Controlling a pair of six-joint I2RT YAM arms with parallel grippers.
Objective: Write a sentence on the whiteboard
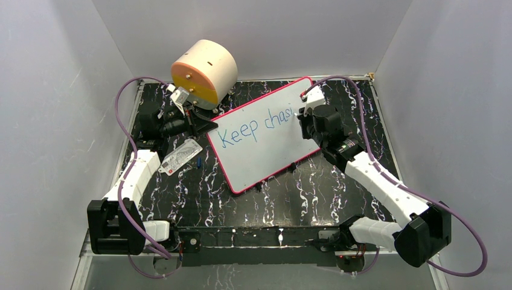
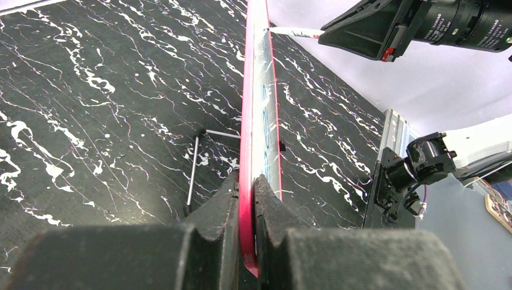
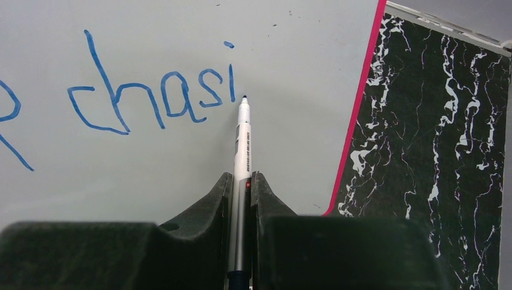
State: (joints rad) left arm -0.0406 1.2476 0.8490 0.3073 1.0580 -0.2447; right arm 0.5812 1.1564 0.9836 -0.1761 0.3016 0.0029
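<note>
1. The large white rectangular whiteboard with a thin pink-red border (image 1: 265, 160) sits askew at the middle of the black marbled table (image 1: 314, 193).
2. The left gripper (image 2: 246, 187) is clamped on the board's left edge.
3. The right gripper (image 3: 241, 181) pinches a slim white marker (image 3: 243, 136) — its tip is just beside the final "i" of the blue handwritten sentence (image 1: 256, 128), which reads "Keep chasi".

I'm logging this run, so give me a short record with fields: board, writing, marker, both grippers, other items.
whiteboard: pink-red border, one edge clamped
sentence: blue, reads "Keep chasi"
marker: tip beside the final "i"
left gripper: shut on the whiteboard's edge
right gripper: shut on the marker
other: cream and orange cylinder; printed card
</note>
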